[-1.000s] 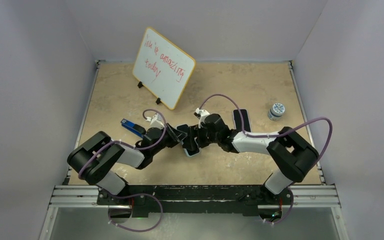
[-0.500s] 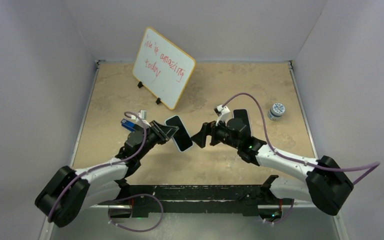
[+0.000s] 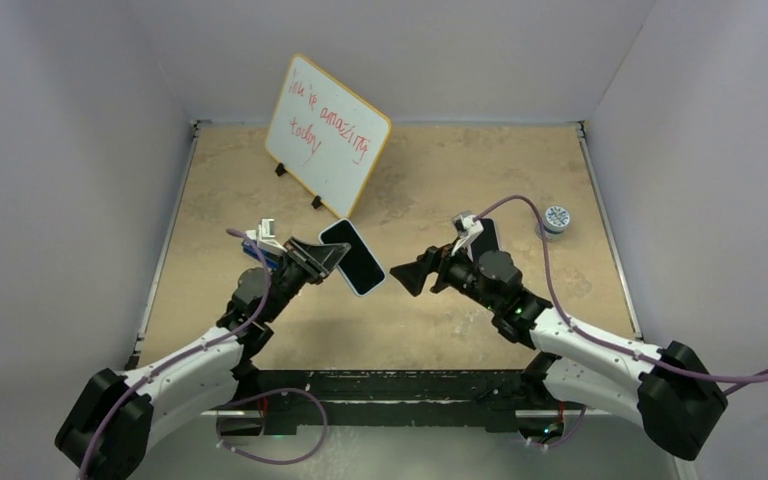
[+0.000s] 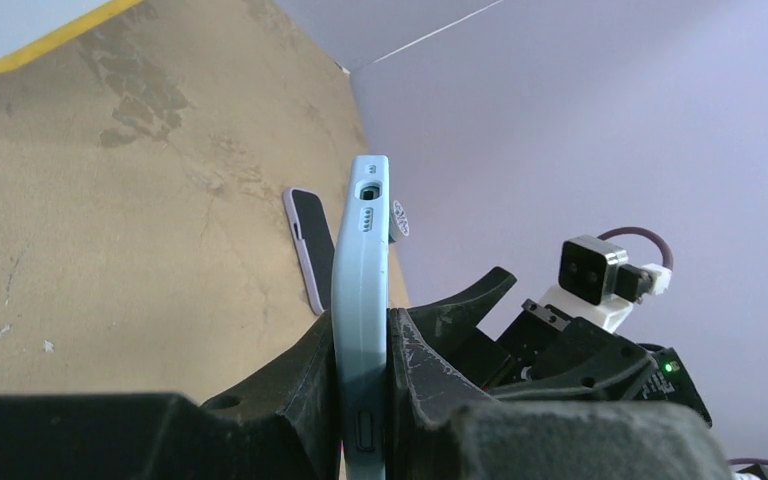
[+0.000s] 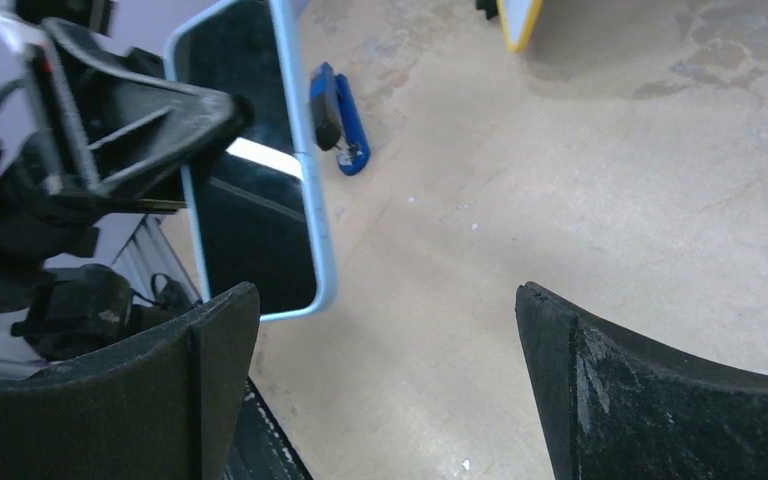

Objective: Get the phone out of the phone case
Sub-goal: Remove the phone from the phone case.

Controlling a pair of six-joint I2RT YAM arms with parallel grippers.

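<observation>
The phone in its light-blue case (image 3: pixel 353 258) is held in the air, screen facing the right arm. My left gripper (image 3: pixel 312 258) is shut on it, fingers clamped on its front and back; the left wrist view shows the case edge-on (image 4: pixel 360 250) between the fingers (image 4: pixel 290 385). My right gripper (image 3: pixel 412 272) is open and empty, a short way right of the phone and apart from it. In the right wrist view the phone (image 5: pixel 250 220) is beyond the left fingertip of my right gripper (image 5: pixel 388 300).
A second phone in a lilac case (image 3: pixel 484 238) lies on the table behind the right arm, also in the left wrist view (image 4: pixel 307 245). A blue object (image 5: pixel 338 130) lies near the left arm. A whiteboard (image 3: pixel 326 135) stands at the back; a small jar (image 3: pixel 556 219) is at the right.
Both grippers were together at the phone low on the table. The left gripper has lifted it up and to the left. The right gripper has let go, opened and drawn back to the right.
</observation>
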